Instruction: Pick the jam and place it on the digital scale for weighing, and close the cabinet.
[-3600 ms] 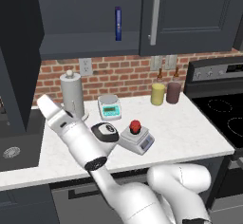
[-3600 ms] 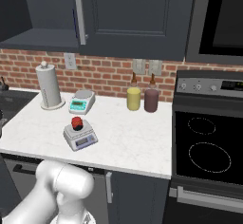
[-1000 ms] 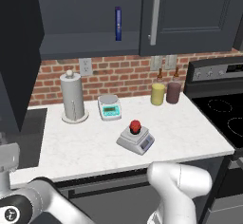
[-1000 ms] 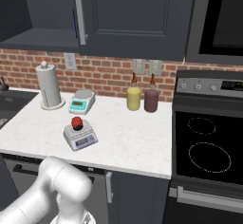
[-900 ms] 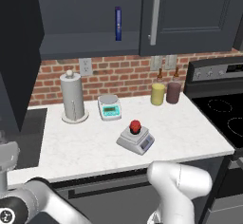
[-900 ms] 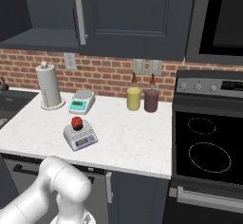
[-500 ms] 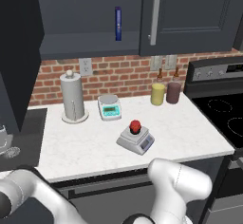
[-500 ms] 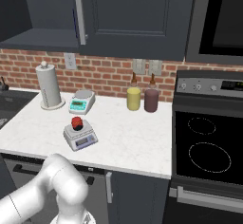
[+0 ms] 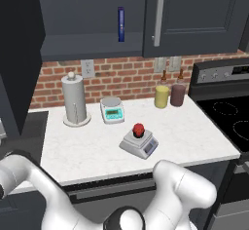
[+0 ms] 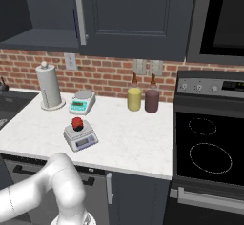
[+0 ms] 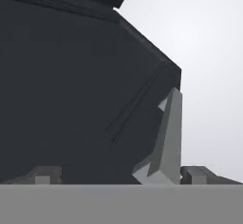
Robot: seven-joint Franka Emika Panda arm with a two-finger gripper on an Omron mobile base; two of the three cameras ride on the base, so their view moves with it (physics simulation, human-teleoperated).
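The jam (image 9: pixel 138 129) (image 10: pixel 76 122), a small dark jar with a red lid, stands upright on the digital scale (image 9: pixel 144 147) (image 10: pixel 85 141) near the counter's front. The cabinet (image 9: pixel 194 14) (image 10: pixel 138 14) above has its right door shut. Its left door (image 9: pixel 17 53) is swung open at the far left, and the shelf behind it holds a slim blue bottle. My arm (image 9: pixel 19 170) reaches out to the lower left. In the hand view my gripper (image 11: pixel 122 174) is open, close in front of a dark panelled door (image 11: pixel 71 85) with a silver bar handle (image 11: pixel 167 137).
A slim blue bottle (image 9: pixel 120 24) stands in the open cabinet. On the counter are a paper towel roll (image 9: pixel 74 100), a white scale with a teal front (image 9: pixel 112 109), a yellow bottle (image 9: pixel 161 96) and a maroon bottle (image 9: pixel 177 95). A stove (image 10: pixel 205 143) lies to the right.
My arm has swung further left and low, its dark joint leaving the lower left corner of the left base view. The jam and the scale have not moved.
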